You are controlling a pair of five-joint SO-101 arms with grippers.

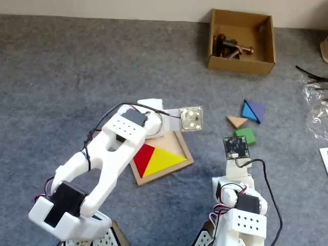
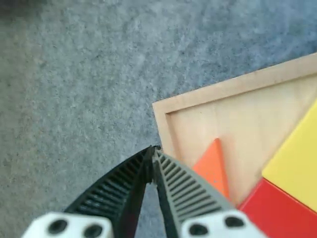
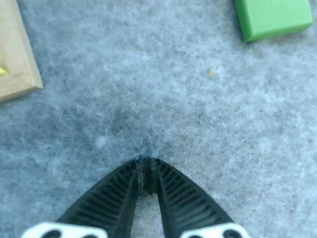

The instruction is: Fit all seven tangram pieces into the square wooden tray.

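The square wooden tray [image 1: 185,165] lies mid-table with a red triangle [image 1: 143,158] and a yellow triangle [image 1: 163,159] in it. In the left wrist view an orange triangle [image 2: 213,166] also lies in the tray [image 2: 223,89], beside the yellow piece [image 2: 294,163] and the red piece [image 2: 277,208]. My left gripper [image 2: 153,151] is shut and empty, its tips at the tray's corner rim. A green square [image 1: 246,135], a tan triangle [image 1: 237,121], a blue triangle [image 1: 249,111] and a purple piece [image 1: 258,108] lie on the carpet to the right. My right gripper [image 3: 146,161] is shut on nothing over bare carpet, short of the green square [image 3: 272,17].
A cardboard box [image 1: 241,60] with small metal items stands at the back right. Crinkled plastic [image 1: 316,105] and cables lie at the right edge. The left arm [image 1: 110,154] covers the tray's left part. Grey carpet lies open at the left and back.
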